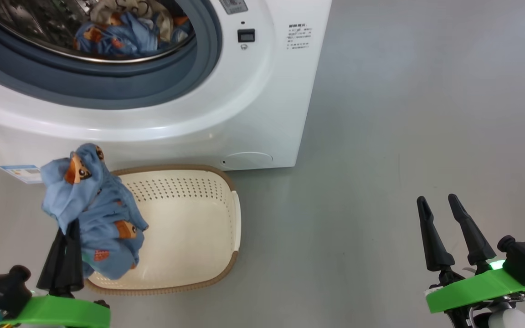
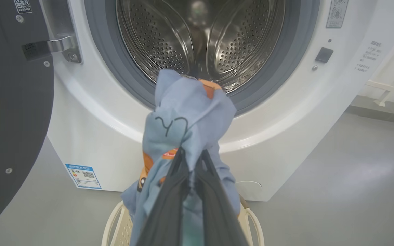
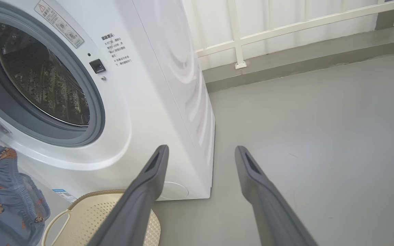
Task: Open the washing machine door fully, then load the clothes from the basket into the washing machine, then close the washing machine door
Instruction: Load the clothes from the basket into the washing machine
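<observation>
My left gripper [image 1: 73,223] is shut on a light-blue printed cloth [image 1: 94,205] and holds it up over the left side of the cream basket [image 1: 189,223]. In the left wrist view the cloth [image 2: 186,112] hangs from the fingers [image 2: 174,191] in front of the washing machine [image 2: 279,136], whose steel drum [image 2: 169,37] stands open. The black-rimmed door [image 2: 9,119] is swung wide at the left. More blue and cream clothes [image 1: 126,32] lie inside the drum. My right gripper [image 1: 440,202] is open over bare floor at the right, holding nothing.
The basket's visible inside is bare and it sits on the grey floor against the machine's front. A white railing [image 3: 286,30] and a low kerb run behind the machine at the right. Open floor [image 1: 404,136] stretches to the right of the machine.
</observation>
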You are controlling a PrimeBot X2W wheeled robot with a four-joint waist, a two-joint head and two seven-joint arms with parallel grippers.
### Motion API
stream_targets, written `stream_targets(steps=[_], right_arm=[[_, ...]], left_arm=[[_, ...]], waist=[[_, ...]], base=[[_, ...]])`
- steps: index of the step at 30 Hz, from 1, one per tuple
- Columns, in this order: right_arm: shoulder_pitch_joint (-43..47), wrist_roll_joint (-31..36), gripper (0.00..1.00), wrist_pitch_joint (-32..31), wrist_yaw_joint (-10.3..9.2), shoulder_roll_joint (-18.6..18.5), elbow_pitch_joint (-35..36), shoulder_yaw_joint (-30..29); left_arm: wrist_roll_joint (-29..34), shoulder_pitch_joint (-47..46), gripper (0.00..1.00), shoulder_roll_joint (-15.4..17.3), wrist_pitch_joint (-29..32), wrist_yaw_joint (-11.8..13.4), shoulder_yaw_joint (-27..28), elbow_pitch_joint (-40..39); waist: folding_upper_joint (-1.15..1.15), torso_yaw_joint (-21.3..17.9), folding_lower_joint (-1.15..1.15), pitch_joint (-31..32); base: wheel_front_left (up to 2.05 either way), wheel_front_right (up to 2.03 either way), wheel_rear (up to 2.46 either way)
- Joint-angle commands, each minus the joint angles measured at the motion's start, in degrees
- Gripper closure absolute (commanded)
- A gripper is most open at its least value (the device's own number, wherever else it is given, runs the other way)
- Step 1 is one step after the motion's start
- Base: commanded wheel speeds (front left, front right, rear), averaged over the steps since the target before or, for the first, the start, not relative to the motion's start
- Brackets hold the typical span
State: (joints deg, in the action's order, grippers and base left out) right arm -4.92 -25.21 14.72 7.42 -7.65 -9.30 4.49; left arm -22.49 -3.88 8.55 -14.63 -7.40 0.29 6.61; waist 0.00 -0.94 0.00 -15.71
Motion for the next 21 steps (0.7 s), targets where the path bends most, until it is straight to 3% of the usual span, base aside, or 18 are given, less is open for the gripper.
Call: stream_targets(steps=[1, 11, 21], right_arm=[[0.0, 0.1, 0.0, 0.3, 0.07, -0.3, 1.6, 1.3], [-2.2, 0.3, 0.0, 0.3, 0.07, 0.6, 2.0, 1.5], [-6.3, 0.4, 0.0, 0.3, 0.07, 1.7, 2.3, 2.1]], left_arm=[[-0.1, -2.5, 1.0, 1.4, -0.4, -0.1, 2.2, -1.7], [-1.1, -10.7, 1.0, 3.0, -0.4, -0.1, 2.1, -1.6], [-0.5, -27.9, 1.0, 7.5, -0.4, -0.1, 1.2, 3.3]], waist=[[0.0, -0.2, 0.0, -1.1], [0.0, -0.7, 0.0, -5.6], [0.0, -2.1, 0.0, -11.9]], base=[[0.0, 0.0, 0.0], [0.0, 0.0, 0.0], [0.0, 0.0, 0.0]])
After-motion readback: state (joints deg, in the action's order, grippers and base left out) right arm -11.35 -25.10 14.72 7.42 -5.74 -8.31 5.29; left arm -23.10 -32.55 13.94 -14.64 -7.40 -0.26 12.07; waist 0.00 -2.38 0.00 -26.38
